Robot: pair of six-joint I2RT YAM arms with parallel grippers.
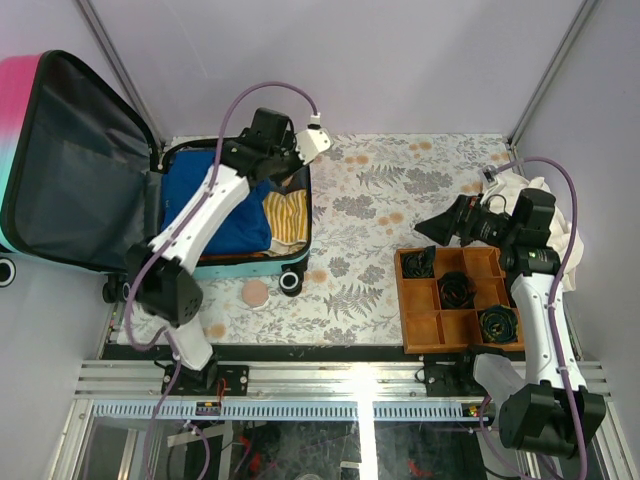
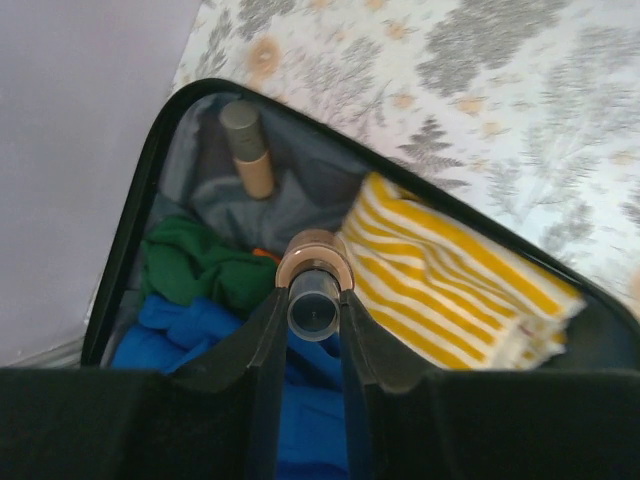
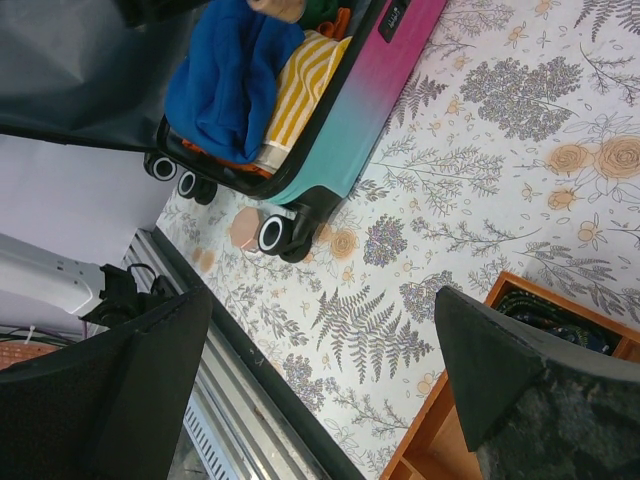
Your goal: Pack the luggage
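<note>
L gripper (image 2: 313,300) narrow, clamped on a small tube (image 2: 314,262) w/ rose-gold collar, over the open luggage (image 1: 80,170) at left of table (image 1: 400,200). R gripper (image 3: 320,330) spread wide, holding nothing. L wrist view: tan tube (image 2: 250,150) and green cloth (image 2: 195,265) inside; in top view the L arm (image 1: 210,210) covers them.

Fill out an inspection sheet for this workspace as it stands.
Surface: floral tablecloth, lying flat.
Job's things: luggage lies open, holding blue cloth, yellow striped cloth, green cloth and a beige bottle.
Clutter: wooden tray with coiled black cords; pink disc beside the luggage wheels.
Jaws: left jaws closed on a small tube above the luggage; right jaws wide open, empty.
Cables: lilac hoses loop along both arms.
Surroundings: plain walls; metal rail at the near edge.
</note>
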